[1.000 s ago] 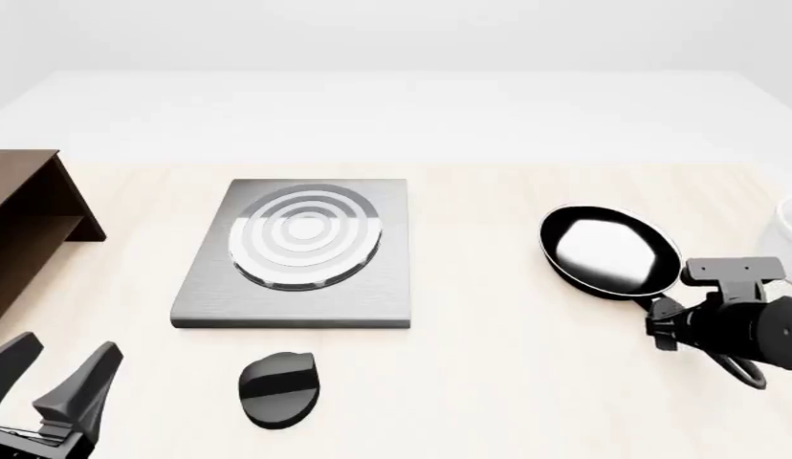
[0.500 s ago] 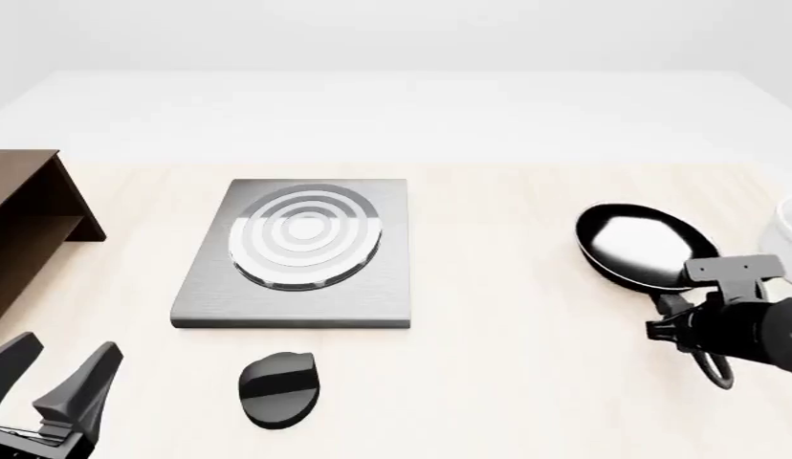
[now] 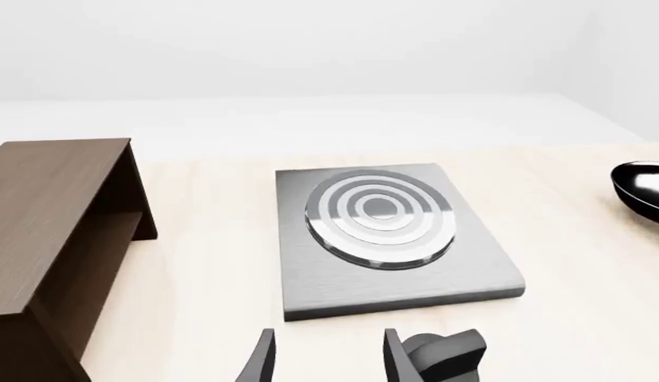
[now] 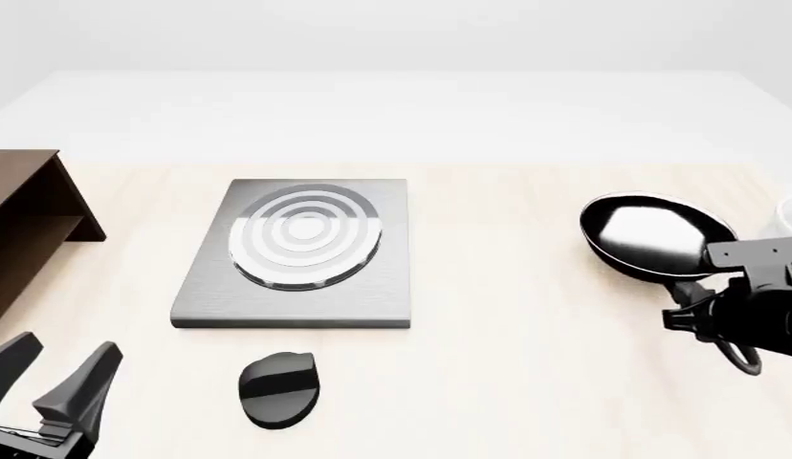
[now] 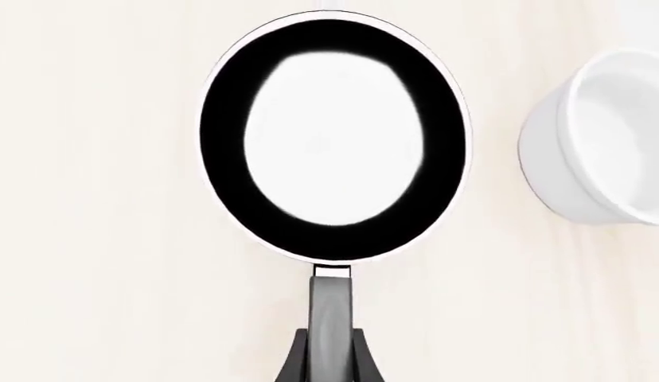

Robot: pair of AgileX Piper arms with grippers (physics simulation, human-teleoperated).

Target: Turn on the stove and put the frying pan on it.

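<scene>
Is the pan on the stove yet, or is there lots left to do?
Not yet. In hand: the right gripper is shut on the small black frying pan, by its long handle. The flat grey metal stove is bare, and nothing touches the black oval knob. The left gripper is open. Left: turning the knob, setting the pan on the rings.

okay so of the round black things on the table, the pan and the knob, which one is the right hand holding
The frying pan, at the table's right: the right hand is shut on its long handle. The oval knob lies free in front of the stove, untouched.
</scene>
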